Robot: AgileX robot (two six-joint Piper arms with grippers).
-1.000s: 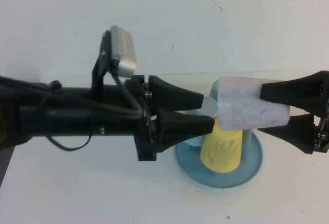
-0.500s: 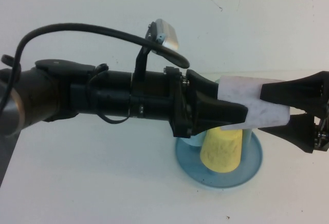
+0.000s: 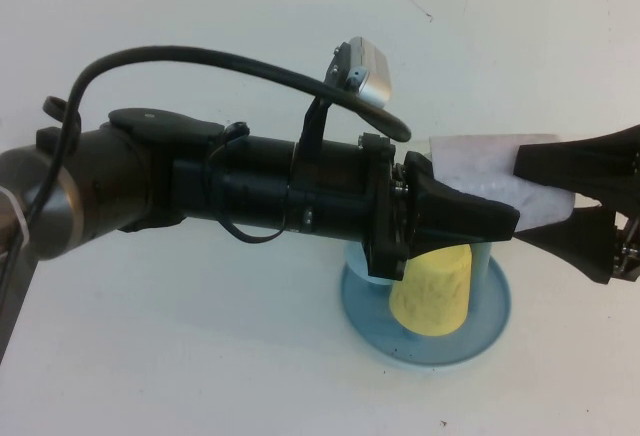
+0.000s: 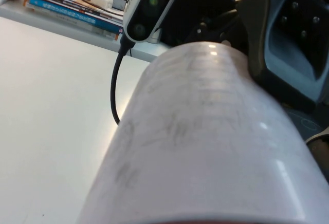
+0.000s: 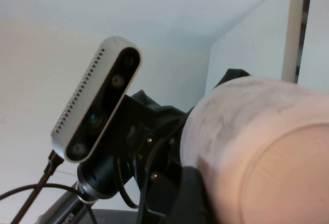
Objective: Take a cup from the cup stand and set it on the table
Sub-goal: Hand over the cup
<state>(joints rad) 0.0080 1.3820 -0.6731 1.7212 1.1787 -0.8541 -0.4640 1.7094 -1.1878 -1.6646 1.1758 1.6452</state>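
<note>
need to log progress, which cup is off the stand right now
The pale pink cup, held sideways between the left gripper and right gripper; the yellow cup stays on the cup stand.

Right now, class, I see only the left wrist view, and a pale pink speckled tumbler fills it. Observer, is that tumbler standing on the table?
Observer: No. The pale pink speckled tumbler lies sideways in the air above the round blue cup stand, clear of the white table.
Operator: What holds it?
Observer: Both grippers, the right one reaching in from the right. Its fingers sit on either side of the tumbler's right end.
Operator: And my left gripper?
Observer: The left gripper is at the tumbler's other end, just above a yellow tapered cup that sits upturned on the stand.
</note>
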